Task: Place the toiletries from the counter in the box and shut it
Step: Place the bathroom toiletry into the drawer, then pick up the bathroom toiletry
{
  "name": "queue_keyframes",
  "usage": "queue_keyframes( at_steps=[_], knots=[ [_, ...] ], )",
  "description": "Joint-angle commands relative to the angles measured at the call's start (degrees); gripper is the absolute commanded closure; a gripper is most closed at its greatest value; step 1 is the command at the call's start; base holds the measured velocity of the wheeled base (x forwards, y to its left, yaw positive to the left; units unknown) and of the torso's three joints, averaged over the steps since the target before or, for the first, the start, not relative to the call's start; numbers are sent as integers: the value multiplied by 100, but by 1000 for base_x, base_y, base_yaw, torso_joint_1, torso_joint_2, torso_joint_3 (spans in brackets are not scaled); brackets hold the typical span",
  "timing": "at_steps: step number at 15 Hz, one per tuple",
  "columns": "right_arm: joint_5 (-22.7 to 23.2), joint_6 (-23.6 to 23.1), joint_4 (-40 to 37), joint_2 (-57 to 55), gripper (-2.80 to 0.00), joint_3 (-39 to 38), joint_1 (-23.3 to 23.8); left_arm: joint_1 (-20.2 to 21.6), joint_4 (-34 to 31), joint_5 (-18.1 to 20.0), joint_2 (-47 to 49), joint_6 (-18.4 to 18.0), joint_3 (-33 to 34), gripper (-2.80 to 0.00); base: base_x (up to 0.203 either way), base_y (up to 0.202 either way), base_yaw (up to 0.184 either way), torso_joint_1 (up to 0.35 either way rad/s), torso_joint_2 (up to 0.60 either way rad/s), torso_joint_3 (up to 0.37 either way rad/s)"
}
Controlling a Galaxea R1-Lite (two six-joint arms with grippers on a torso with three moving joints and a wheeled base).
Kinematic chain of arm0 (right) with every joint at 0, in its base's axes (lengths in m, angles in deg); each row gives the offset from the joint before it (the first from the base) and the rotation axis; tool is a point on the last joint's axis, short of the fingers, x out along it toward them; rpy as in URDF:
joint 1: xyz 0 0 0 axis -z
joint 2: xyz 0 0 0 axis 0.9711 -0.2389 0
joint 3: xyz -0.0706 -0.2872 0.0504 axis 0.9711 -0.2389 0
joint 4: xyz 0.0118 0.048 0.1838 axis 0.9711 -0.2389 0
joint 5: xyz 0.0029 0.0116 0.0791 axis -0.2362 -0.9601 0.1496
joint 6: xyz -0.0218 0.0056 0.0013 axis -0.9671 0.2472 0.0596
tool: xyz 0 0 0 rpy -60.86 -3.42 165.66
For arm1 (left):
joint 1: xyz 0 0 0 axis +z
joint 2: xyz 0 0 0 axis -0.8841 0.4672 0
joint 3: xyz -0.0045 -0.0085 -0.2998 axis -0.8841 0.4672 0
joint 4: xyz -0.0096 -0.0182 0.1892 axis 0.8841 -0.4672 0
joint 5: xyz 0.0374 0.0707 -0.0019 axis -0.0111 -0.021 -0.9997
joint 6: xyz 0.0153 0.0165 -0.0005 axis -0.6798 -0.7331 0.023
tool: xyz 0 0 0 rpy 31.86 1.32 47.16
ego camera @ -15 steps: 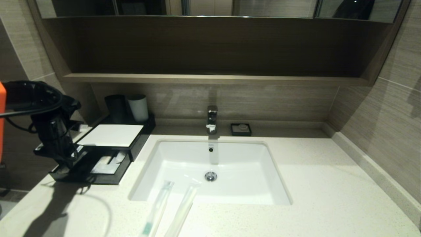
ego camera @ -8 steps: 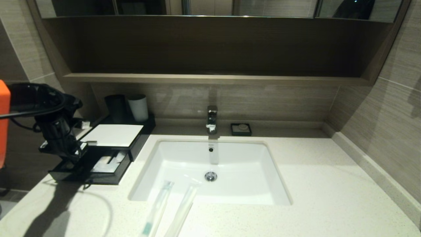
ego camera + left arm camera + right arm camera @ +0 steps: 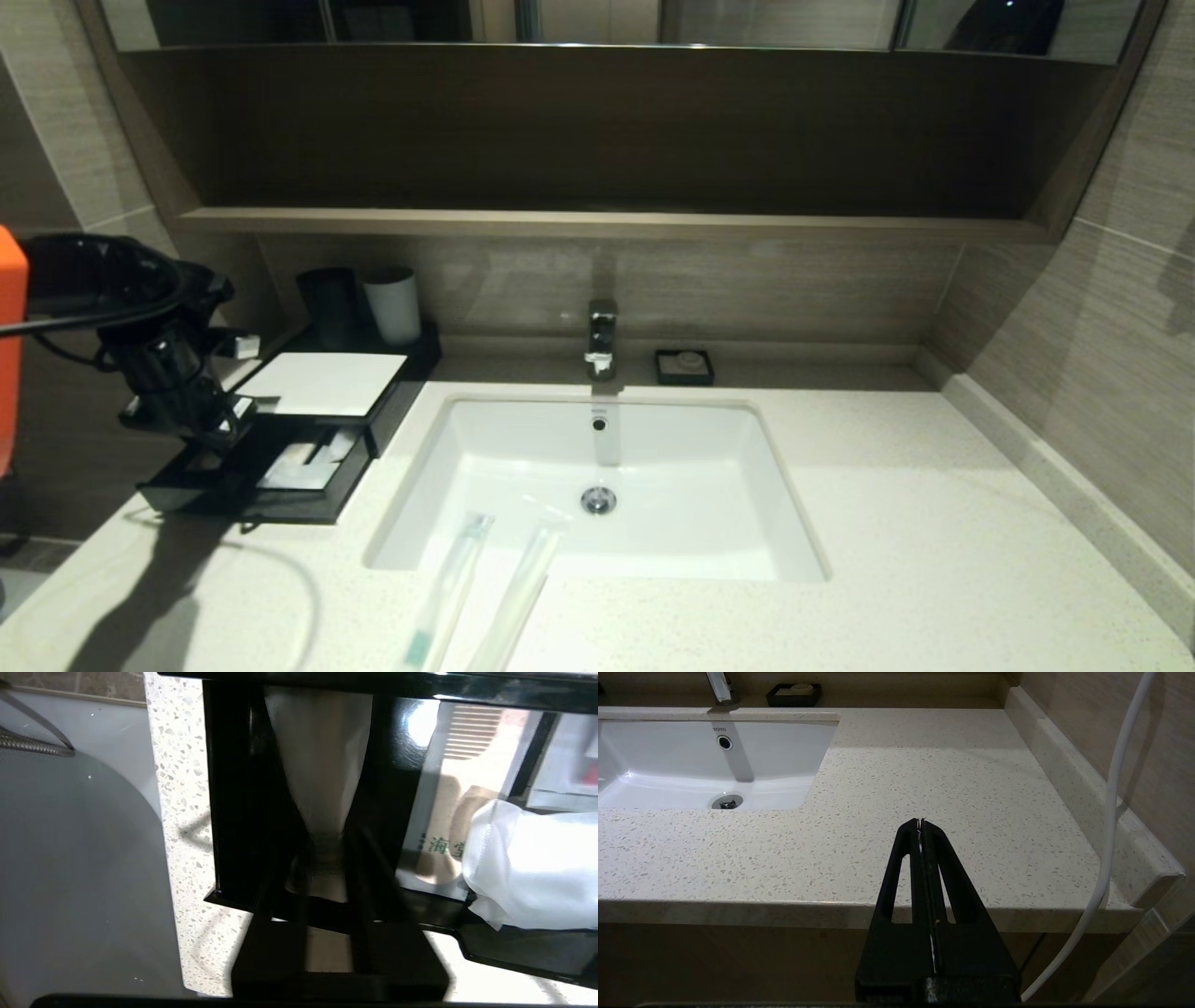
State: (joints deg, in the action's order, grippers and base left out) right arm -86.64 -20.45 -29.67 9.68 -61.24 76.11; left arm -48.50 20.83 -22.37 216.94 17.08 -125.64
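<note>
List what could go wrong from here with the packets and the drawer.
1. The left gripper sits over the open drawer with a packet between its fingers; lifting away too soon might drag it back out.
2. Two packets overhang the sink edge; a nudge could tip them in.
3. Closing now would probably leave them out.

faucet point(image 3: 602, 338): chrome, centre back of white sink point(image 3: 523, 439) | wall behind: wood-grain tile backsplash point(image 3: 794, 289) | above: long wooden shelf point(image 3: 607, 224), dark recess, mirror strip point(image 3: 597, 21) on top | right of faucet: small black soap dish point(image 3: 684, 367), tiled side wall point(image 3: 1102, 355) | light: warm, glare on sink front
</note>
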Motion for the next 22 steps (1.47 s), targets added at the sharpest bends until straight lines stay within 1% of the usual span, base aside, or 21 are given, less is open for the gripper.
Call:
queue_keyframes(
  at_steps=[1, 6, 10, 13, 15, 16, 19, 20, 22],
  knots=[
    [1, 1, 2, 0, 0, -9, -1, 7, -43, 9, -60, -67, 1, -280, 0, 0, 0, 0, 0, 0],
    [1, 1, 2, 0, 0, -9, -1, 7, -78, 12, -147, -60, 18, -280, 0, 0, 0, 0, 0, 0],
    [1, 1, 2, 8, 0, -9, -1, 7, -119, 85, -661, -52, 37, -280, 0, 0, 0, 0, 0, 0],
    [1, 1, 2, 0, 0, -9, -1, 15, -231, 395, -1298, -42, 101, -280, 0, 0, 0, 0, 0, 0],
    [1, 1, 2, 9, 0, -9, -1, 16, -309, 698, -1735, -22, 244, -280, 0, 0, 0, 0, 0, 0],
    [1, 1, 2, 9, 0, -9, -1, 16, -322, 840, -1978, -14, 388, 0, 0, 0, 0, 0, 0, 0],
    [1, 1, 2, 9, 0, -9, -1, -4, -421, 1167, -2613, 78, 960, 0, 0, 0, 0, 0, 0, 0],
    [1, 1, 2, 2, 0, -9, -1, -30, -490, 1400, -2815, 186, 1185, 0, 0, 0, 0, 0, 0, 0],
    [1, 1, 2, 2, 0, -9, -1, -76, -600, 1990, -3215, 451, 1592, 0, 0, 0, 0, 0, 0, 0]
  ],
)
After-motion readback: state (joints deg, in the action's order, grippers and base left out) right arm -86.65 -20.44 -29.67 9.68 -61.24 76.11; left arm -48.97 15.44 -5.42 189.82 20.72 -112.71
